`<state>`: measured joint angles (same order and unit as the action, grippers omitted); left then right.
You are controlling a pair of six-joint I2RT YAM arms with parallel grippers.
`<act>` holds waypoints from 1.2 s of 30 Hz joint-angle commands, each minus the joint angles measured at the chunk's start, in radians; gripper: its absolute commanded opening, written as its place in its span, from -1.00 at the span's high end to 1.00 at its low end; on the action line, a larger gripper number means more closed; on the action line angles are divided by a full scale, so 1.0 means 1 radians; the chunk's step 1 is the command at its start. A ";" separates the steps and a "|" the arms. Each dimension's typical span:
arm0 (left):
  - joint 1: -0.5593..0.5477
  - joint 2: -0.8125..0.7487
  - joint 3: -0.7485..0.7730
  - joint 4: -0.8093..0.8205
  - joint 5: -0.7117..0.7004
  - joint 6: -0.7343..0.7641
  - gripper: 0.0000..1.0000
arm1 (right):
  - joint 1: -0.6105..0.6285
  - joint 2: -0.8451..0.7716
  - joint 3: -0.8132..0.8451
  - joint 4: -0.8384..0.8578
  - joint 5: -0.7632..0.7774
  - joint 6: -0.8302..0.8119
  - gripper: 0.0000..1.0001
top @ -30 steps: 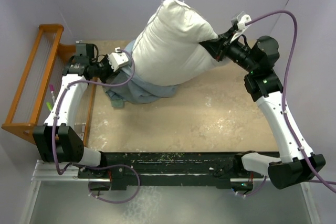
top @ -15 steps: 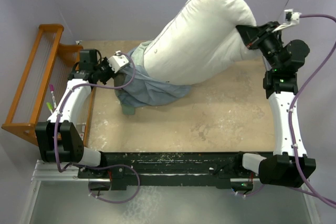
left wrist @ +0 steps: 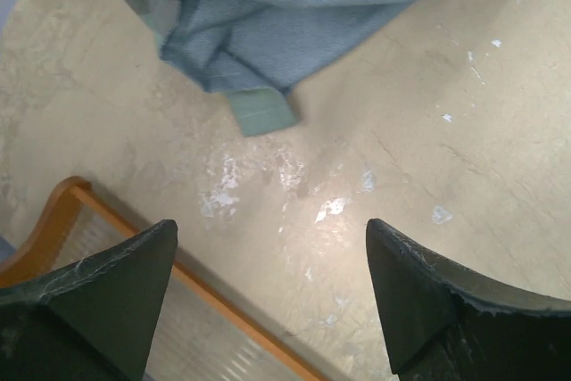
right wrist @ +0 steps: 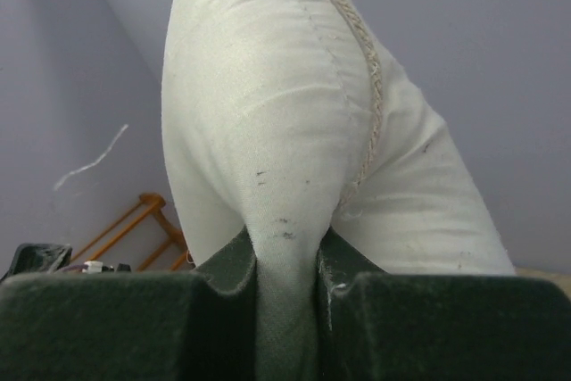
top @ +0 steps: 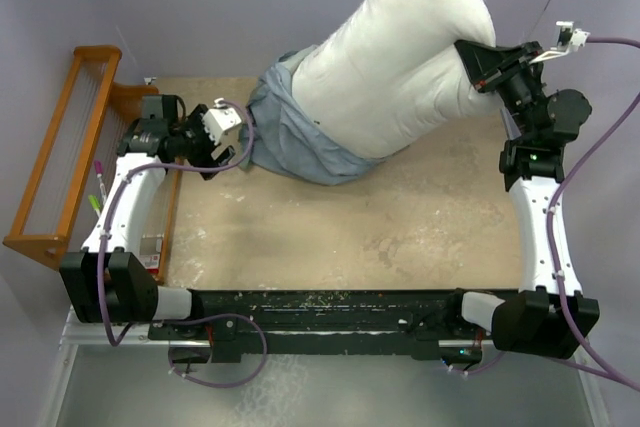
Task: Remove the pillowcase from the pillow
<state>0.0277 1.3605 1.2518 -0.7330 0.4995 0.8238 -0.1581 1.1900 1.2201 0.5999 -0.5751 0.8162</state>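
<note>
One grip: right fingers (right wrist: pixel 134 327) pinch a pillow (top: pixel 400 67) corner, held high.
Left fingers (left wrist: pixel 98 301): spread, empty, over the table (top: pixel 400 237).
Pillowcase (top: pixel 290 132): around the pillow's low end, resting on the table.
Risk: nothing holds it, so it may rise with the pillow.

Top view sits high behind both arm bases and looks down on the whole desk (top: pixel 400 217) from far off. Left wrist view looks down past the spread fingers of the left tool (left wrist: pixel 269 229), near the desk, and catches the pillowcase (left wrist: pixel 268 33) hem and a corner of the wooden rack (left wrist: pixel 53 225), both shared with the top view. Right wrist view looks out along the right tool (right wrist: pixel 284 256), very close on the pinched pillow (right wrist: pixel 268 113), with wall behind and the rack small at lower left; both also show in the top view.
</note>
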 commanded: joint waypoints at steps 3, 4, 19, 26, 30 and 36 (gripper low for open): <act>-0.035 0.050 -0.055 0.078 0.007 -0.057 -0.81 | 0.014 -0.031 0.007 0.214 -0.043 0.060 1.00; -0.035 0.079 -0.033 0.092 0.002 -0.076 -0.81 | 0.014 -0.034 0.002 0.226 -0.050 0.063 1.00; -0.024 0.512 0.232 0.234 0.018 -0.325 -0.98 | 0.012 -0.015 -0.048 0.349 -0.146 0.118 1.00; -0.032 0.698 0.383 0.223 -0.017 -0.383 -0.95 | 0.001 -0.016 -0.059 0.408 -0.130 0.174 1.00; -0.032 0.769 0.451 0.159 0.017 -0.385 -0.54 | -0.014 -0.005 -0.066 0.482 -0.077 0.266 1.00; -0.032 0.780 0.496 0.149 0.136 -0.474 1.00 | -0.026 0.008 -0.060 0.559 -0.023 0.354 1.00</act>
<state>-0.0010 2.1563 1.6920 -0.5873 0.5476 0.4286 -0.1715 1.2175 1.1267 0.9684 -0.7246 1.0576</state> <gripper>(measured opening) 0.127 0.158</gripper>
